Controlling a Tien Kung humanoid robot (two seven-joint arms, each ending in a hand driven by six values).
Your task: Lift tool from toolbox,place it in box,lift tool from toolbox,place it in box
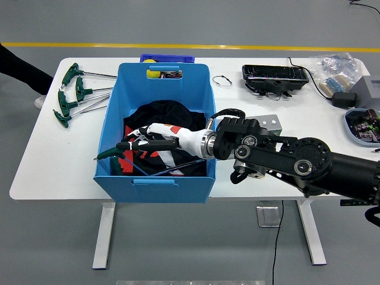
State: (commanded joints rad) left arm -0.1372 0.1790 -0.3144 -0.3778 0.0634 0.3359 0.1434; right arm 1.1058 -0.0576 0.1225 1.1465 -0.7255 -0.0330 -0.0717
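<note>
My right hand (132, 145) reaches from the right into the blue box (113, 113). Its fingers (147, 141) are curled on a green-handled tool (111, 154), held low over the box's front left part. The green handle pokes out past the left wall, and a thin shaft (173, 167) lies below the hand. A black and red cloth (166, 116) fills the box's bottom. Several green T-handle wrenches (72, 96) lie on the table left of the box. My left arm does not show.
A grey tool case (269, 122) sits partly hidden behind my forearm. At the back stand a black case (275, 74) and a small blue tray (167, 59). A plastic bag (334, 66), grey box (368, 89) and blue dish (361, 127) crowd the right edge.
</note>
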